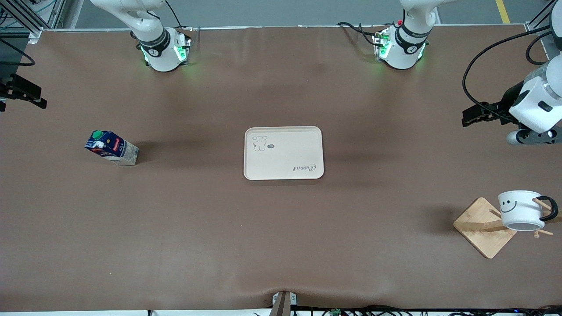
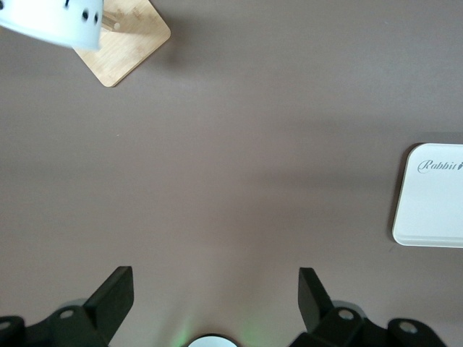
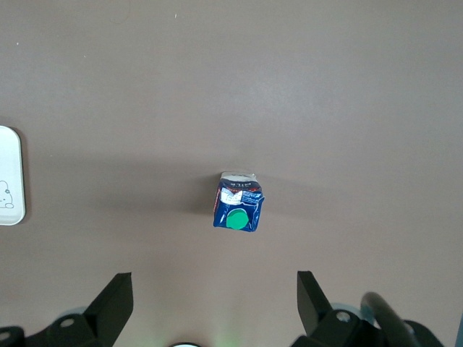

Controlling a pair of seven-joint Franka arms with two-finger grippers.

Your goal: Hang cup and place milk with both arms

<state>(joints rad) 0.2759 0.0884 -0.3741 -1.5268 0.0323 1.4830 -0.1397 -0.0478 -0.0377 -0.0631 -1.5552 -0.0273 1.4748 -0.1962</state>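
The white cup (image 1: pixel 518 210) with the smiley face hangs by its black handle on a peg of a wooden rack (image 1: pixel 485 228) at the left arm's end of the table. The cup also shows in the left wrist view (image 2: pixel 51 25). The dark blue milk (image 1: pixel 112 148) with a green cap stands upright on the table toward the right arm's end, apart from everything. My left gripper (image 1: pixel 476 115) is open and empty in the air, away from the rack (image 2: pixel 215 296). My right gripper (image 1: pixel 22 93) is open and empty, high over the table beside the milk (image 3: pixel 237 204).
A cream tray (image 1: pixel 284 173) with a small bear print lies in the middle of the table, with nothing on it. Its edge shows in the left wrist view (image 2: pixel 434 235) and the right wrist view (image 3: pixel 9 210). The brown table surface (image 1: pixel 281 241) spreads around it.
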